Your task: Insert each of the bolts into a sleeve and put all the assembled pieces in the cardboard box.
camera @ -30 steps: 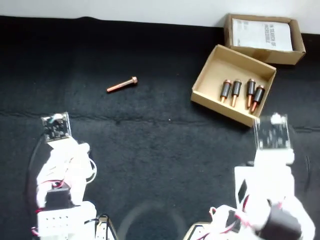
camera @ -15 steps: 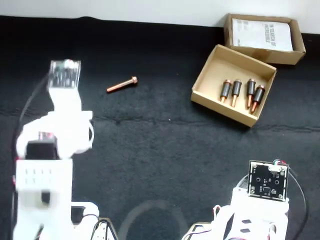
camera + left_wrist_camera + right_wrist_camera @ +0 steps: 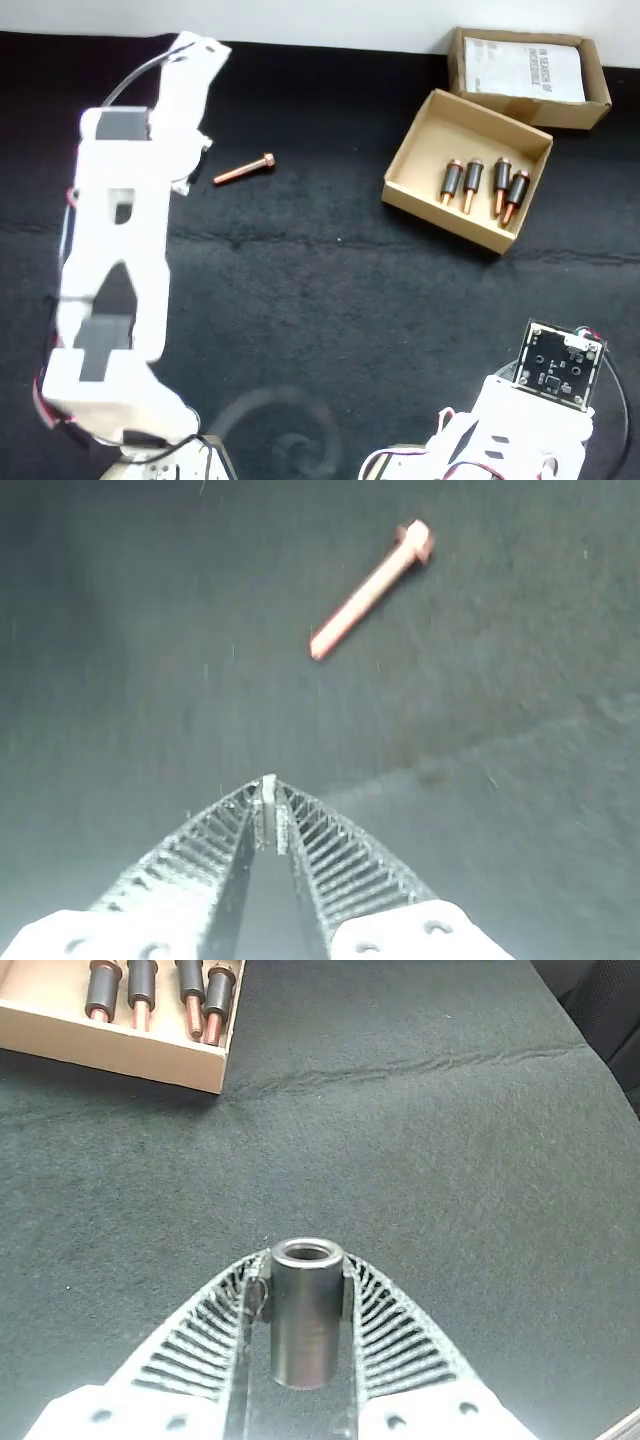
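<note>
Bolt point(image 3: 244, 170), head far-right, lies just right of L end effector point(image 3: 268, 785) (tips together); R end effector point(image 3: 307, 1270), clamping sleeve point(image 3: 307, 1315), well apart.

White plastic left arm point(image 3: 110, 250) and right arm point(image 3: 525, 440) carry red and black cables; fingers point(image 3: 340, 855) are ribbed grey.

The black surface point(image 3: 320, 290) lies open around the bolt point(image 3: 244, 169), save where the left arm point(image 3: 125, 200) stands just beside it. The cardboard box point(image 3: 425, 150), well apart from the bolt, sits open-topped.
</note>
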